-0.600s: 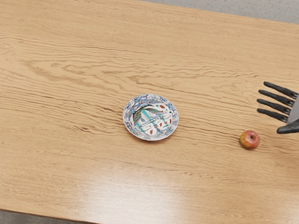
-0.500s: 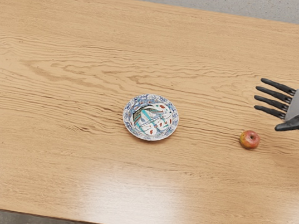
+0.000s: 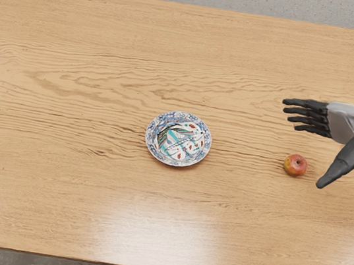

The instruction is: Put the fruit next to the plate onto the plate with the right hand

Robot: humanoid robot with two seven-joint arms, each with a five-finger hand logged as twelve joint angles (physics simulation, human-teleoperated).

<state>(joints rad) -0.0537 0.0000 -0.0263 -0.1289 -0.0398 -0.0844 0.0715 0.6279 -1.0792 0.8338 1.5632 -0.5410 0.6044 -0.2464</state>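
**A:** Where is the apple?

**B:** The apple (image 3: pixel 295 165) lies on the bare wood of the bench (image 3: pixel 77 44), toward its right edge and well apart from the plate.

**A:** And the plate?

**B:** The patterned plate (image 3: pixel 178 138) sits about mid-bench, roughly level with the apple.

**A:** What about the robot hand?

**B:** The right robot hand (image 3: pixel 341 124) reaches in from the right edge, near the apple on its far-edge side. It is wide open. The fingers (image 3: pixel 303 113) stretch toward the left edge, and the thumb (image 3: pixel 339 163) slants down toward the near edge, to the apple's right. It holds nothing and is not touching the apple.
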